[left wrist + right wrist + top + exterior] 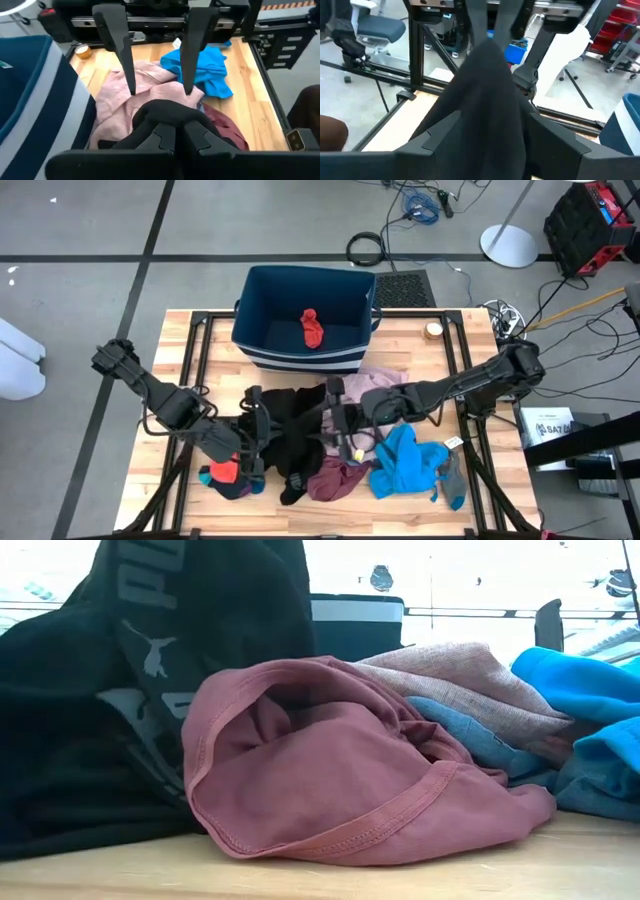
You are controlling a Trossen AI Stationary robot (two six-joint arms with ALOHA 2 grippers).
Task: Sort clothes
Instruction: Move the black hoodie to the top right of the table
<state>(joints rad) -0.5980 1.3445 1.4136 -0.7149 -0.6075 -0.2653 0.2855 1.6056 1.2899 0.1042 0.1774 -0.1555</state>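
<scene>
A black garment [295, 435] with a grey logo [150, 650] lies mid-table, and part of it is raised. My right gripper [336, 392] is part open around it. My left gripper [252, 420] is shut on the cloth. A maroon garment [335, 478] and a bright blue garment [405, 463] lie at the near edge. A pale pink garment [388, 380] lies in front of the bin. One red sock [312, 328] lies in the dark blue bin [262, 300]. Red and teal socks [225, 473] lie near left. My right gripper has a bunched part of the black garment [491, 47] between its two fingers [479, 20]. The cloth hangs slack from my left fingertips and spreads wide below them. Its lower part [70, 790] rests on the table. One layer or several, I cannot tell.
A small roll of tape [433, 331] lies at the far right of the table. A grey-blue sock [452, 485] lies near the blue garment. Bare wood [190, 350] shows at the far left. Black frame rails [195, 370] run along the table's sides.
</scene>
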